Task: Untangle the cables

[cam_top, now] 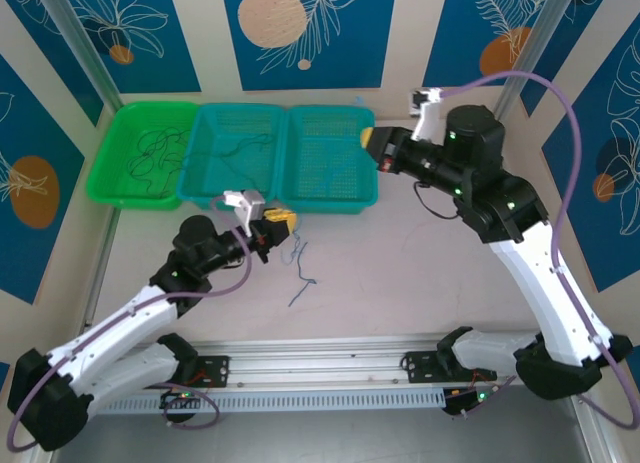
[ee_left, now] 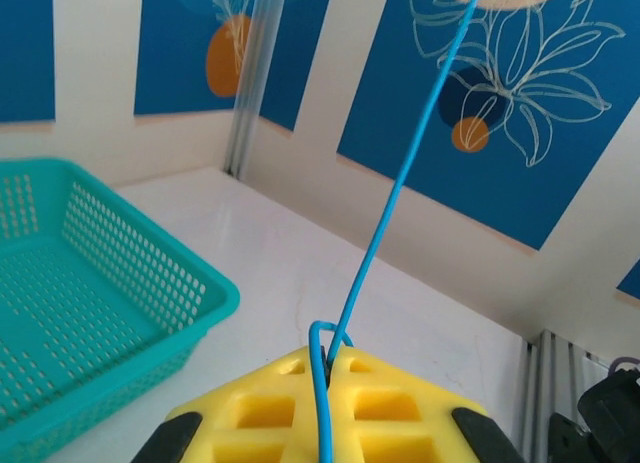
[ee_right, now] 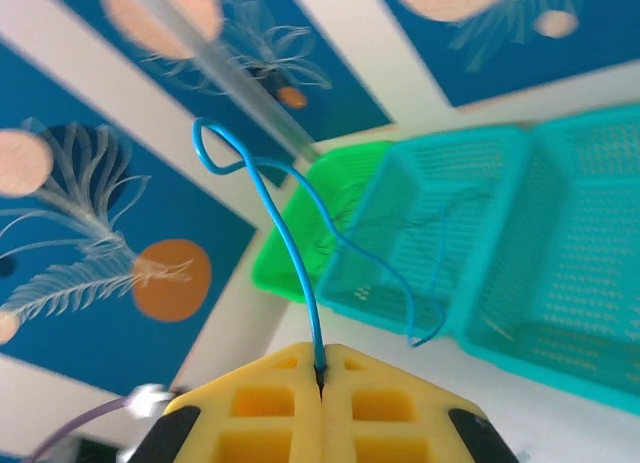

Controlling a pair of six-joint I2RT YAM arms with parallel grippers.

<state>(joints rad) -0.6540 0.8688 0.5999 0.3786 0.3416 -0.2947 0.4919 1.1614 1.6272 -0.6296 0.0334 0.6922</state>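
**Over the table's middle, both claws pinch blue wire**

Near the baskets' front edge, I see my left gripper shut on a hair-thin blue cable that rises taut from its yellow pads. A blue strand trails on the pale table just beside it. My right gripper, by the right-hand teal mesh basket, is clamped on a loose, looping blue wire. Dark thin wires lie in the green plastic basket.

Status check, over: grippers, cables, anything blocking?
Left gripper, right gripper: each shut on blue cable. Another cable loose on table. Nothing blocking.
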